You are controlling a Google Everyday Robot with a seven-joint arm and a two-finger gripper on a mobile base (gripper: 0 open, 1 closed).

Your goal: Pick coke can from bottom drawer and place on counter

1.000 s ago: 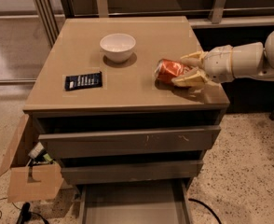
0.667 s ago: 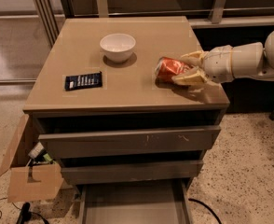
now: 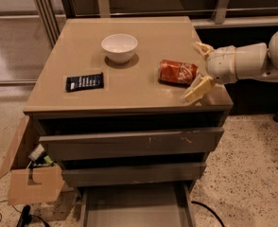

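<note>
Lying on its side on the glossy beige-tan table (image 3: 129,96), the square top of a grey-brown drawer cabinet, is the small red-orange coke can (image 3: 176,72). White script lettering runs along its dented body, and its silvery ends point left and right. It sits near the right front corner of the table.

From left to right: a brown cardboard box (image 3: 32,186) stands open on the speckled floor beside the cabinet. A flat dark blue-black packet (image 3: 84,82) lies near the left front of the table. A round white bowl (image 3: 119,47) stands upright further back, near the middle. Then comes the coke can, well apart from both. Below the table are two taller drawers (image 3: 129,145) with scuffed fronts, and the shallow bottom drawer (image 3: 134,207) is pulled out, its flat grey floor showing.

A second ago the jaws were closed on the can. Now they have let go, and the can rests free on the table. Packet and bowl have not moved.

The cream-coloured gripper (image 3: 191,72) is at the can's right end. Its jaws are spread wide apart, one behind the can and one in front, near the table's front edge. Whether either touches the can cannot be told. The thick white arm (image 3: 245,60) reaches in roughly level from the right edge of the view.
</note>
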